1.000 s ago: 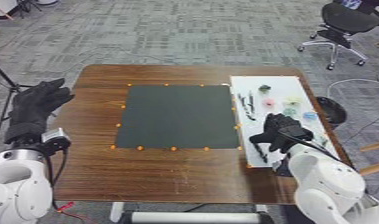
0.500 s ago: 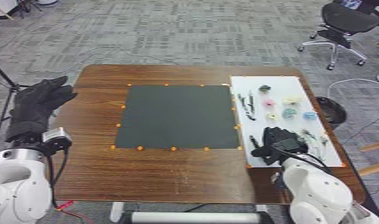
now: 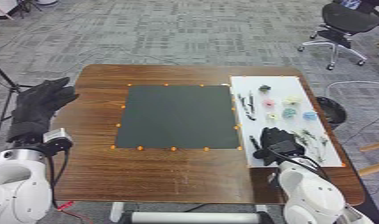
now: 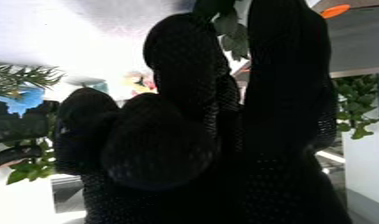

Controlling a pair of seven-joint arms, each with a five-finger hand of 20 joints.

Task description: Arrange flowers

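Note:
In the head view, my right hand (image 3: 279,145) is low over the near part of the white board (image 3: 277,81), beside a dark stem (image 3: 254,141). Farther up the board lie a pink flower (image 3: 269,102), a pale yellow one (image 3: 293,100), a blue one (image 3: 310,115), a dark green one (image 3: 264,88) and dark stems (image 3: 248,106). Green sprigs (image 3: 308,140) lie to the hand's right. My left hand (image 3: 41,102) is open off the table's left edge. In the right wrist view, dark leaves (image 4: 230,35) show beside my right hand (image 4: 159,145); whether it grips them is unclear.
A dark square mat (image 3: 177,116) with orange dots around it lies mid-table, left of the white board. The brown table (image 3: 159,172) extends along its near side. A black bin (image 3: 331,111) stands on the floor by the table's right edge.
My right hand has lowered and closed a little, uncovering the green sprigs and a small pale flower on the board. The left hand has stayed almost still.

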